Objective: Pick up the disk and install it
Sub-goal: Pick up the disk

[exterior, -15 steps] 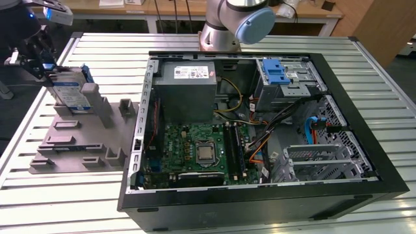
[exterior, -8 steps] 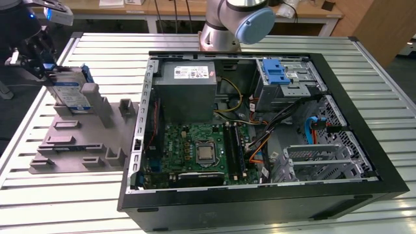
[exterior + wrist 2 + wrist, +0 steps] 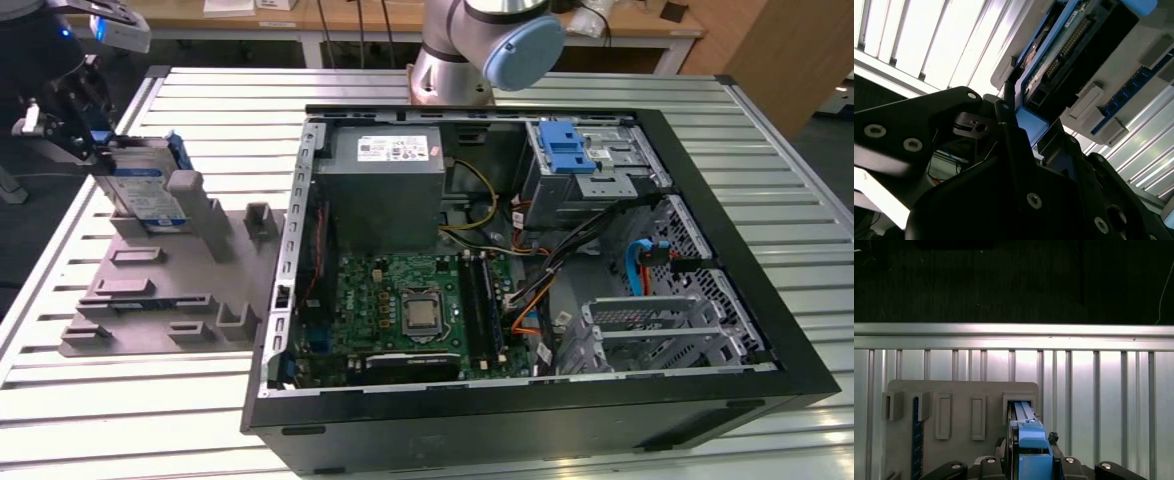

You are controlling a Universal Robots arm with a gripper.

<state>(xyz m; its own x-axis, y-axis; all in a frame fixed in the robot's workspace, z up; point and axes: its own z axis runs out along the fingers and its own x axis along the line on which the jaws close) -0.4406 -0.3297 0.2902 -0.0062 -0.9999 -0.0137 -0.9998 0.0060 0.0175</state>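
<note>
The disk (image 3: 144, 195), a silver-grey drive with a white-and-blue label in a blue carrier, stands on edge in a slot at the far end of the grey holder plate (image 3: 160, 290), at the exterior view's left. My gripper (image 3: 99, 150) sits at its top edge and is shut on the disk. In the first wrist view the blue carrier (image 3: 1029, 440) lies between the black fingers, over the holder's slot. The second wrist view shows the fingers on the two flat sides of the disk in its carrier.
An open black computer case (image 3: 747, 330) lies on the slatted metal table (image 3: 174, 420), with its motherboard (image 3: 414, 310), a grey power supply (image 3: 387, 190) and a drive cage with a blue latch (image 3: 567, 150). The arm's base (image 3: 467, 50) stands behind the case.
</note>
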